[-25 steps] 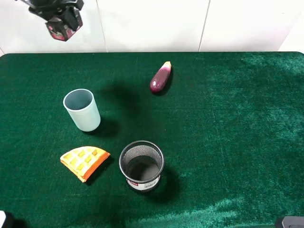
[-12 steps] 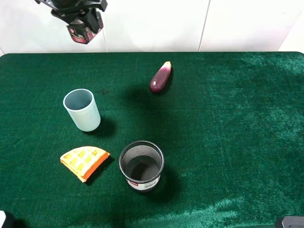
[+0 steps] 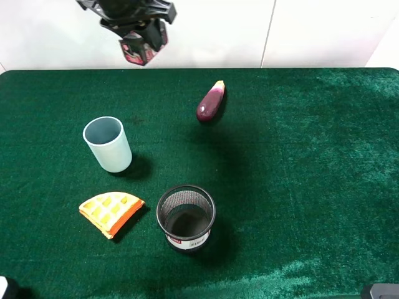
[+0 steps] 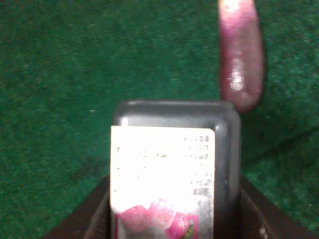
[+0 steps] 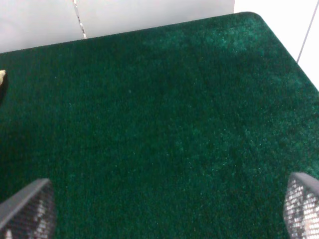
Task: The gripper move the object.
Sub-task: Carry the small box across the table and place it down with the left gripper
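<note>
Left wrist: object (image 4: 172,164) half off-frame

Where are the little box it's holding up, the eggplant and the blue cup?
small box (image 3: 142,50), high view, middle of its visible body.
eggplant (image 3: 210,103), high view, middle of purple body.
blue cup (image 3: 111,152), high view, outer side wall.

Green cloth (image 3: 312,156) w/ eggplant (image 3: 211,103) at back, pale cup (image 3: 108,144) left, waffle wedge (image 3: 110,212) & mesh holder (image 3: 186,218) nr front.
</note>
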Action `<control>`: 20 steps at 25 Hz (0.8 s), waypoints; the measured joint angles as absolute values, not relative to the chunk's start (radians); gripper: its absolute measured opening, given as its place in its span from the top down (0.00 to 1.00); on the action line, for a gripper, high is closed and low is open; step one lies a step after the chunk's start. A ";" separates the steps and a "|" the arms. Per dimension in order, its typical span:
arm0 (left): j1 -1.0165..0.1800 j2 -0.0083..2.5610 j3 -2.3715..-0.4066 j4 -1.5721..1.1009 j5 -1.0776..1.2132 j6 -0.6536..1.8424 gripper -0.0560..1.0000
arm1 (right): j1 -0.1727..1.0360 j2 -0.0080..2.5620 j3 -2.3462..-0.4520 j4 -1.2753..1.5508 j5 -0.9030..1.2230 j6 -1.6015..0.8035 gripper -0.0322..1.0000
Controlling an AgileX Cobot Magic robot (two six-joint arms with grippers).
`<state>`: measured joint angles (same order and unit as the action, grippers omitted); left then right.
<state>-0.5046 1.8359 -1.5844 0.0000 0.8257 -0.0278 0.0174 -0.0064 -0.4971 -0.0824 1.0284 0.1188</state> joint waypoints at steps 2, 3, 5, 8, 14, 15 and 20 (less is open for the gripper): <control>-0.535 1.836 -1.584 0.000 0.821 -0.029 0.50 | 0.017 -0.006 -0.497 -0.082 1.028 0.119 0.30; -0.547 1.836 -1.584 0.000 0.819 -0.030 0.50 | 0.017 -0.006 -0.497 -0.082 1.028 0.119 0.30; -0.573 1.836 -1.584 0.000 0.813 -0.030 0.50 | 0.017 -0.006 -0.497 -0.082 1.028 0.119 0.30; -0.606 1.836 -1.584 0.000 0.800 -0.030 0.50 | 0.017 -0.006 -0.497 -0.082 1.028 0.119 0.30; -0.677 1.838 -1.584 0.000 0.771 -0.031 0.50 | 0.017 -0.006 -0.497 -0.082 1.028 0.119 0.30; -0.691 1.840 -1.584 0.000 0.767 -0.031 0.50 | 0.017 -0.006 -0.497 -0.082 1.028 0.119 0.30; -0.757 1.876 -1.585 0.000 0.725 -0.031 0.50 | 0.017 -0.006 -0.497 -0.082 1.028 0.119 0.30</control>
<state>-0.7567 1.8759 -1.5854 0.0000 0.7253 -0.0309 0.0174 -0.0064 -0.4971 -0.0824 1.0284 0.1188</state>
